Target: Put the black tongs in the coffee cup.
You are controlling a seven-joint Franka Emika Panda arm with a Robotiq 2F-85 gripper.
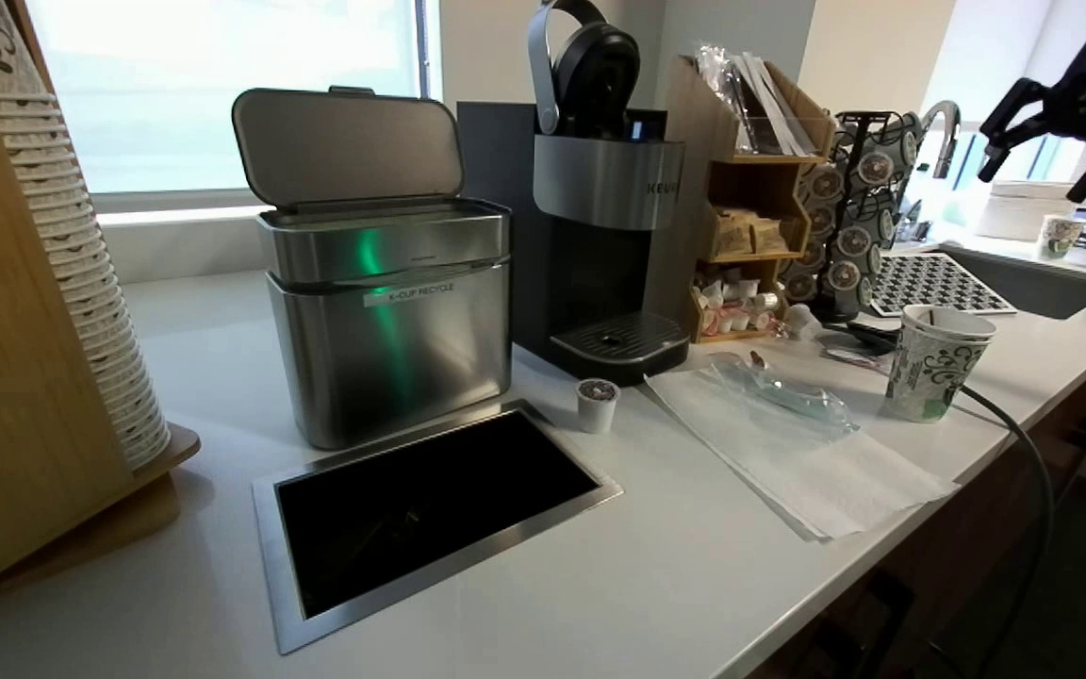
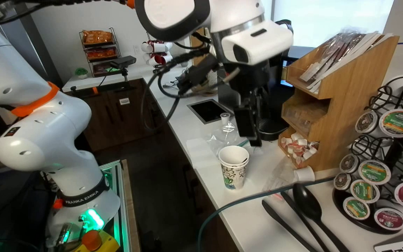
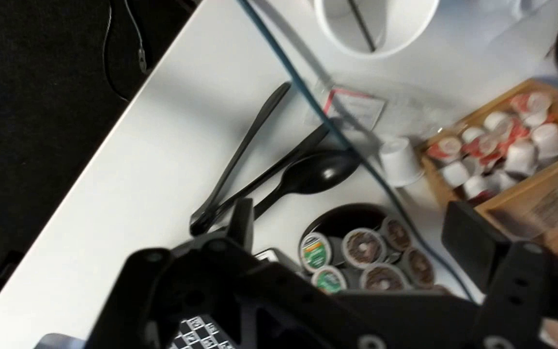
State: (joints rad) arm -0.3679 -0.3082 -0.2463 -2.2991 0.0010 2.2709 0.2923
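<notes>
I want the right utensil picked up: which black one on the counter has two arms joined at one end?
The slim black tongs, nearer the edge of the white counter; the glossy oval-bowled black spoon beside them has just one handle.

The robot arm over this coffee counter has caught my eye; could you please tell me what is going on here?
The robot arm is meant to put the black tongs in the coffee cup, but its open hand hangs above the counter, gripping nothing. The tongs, not yet picked up, lie on the counter beside a black spoon. The cup stands upright, apart from them, with a thin dark strip inside.
</notes>
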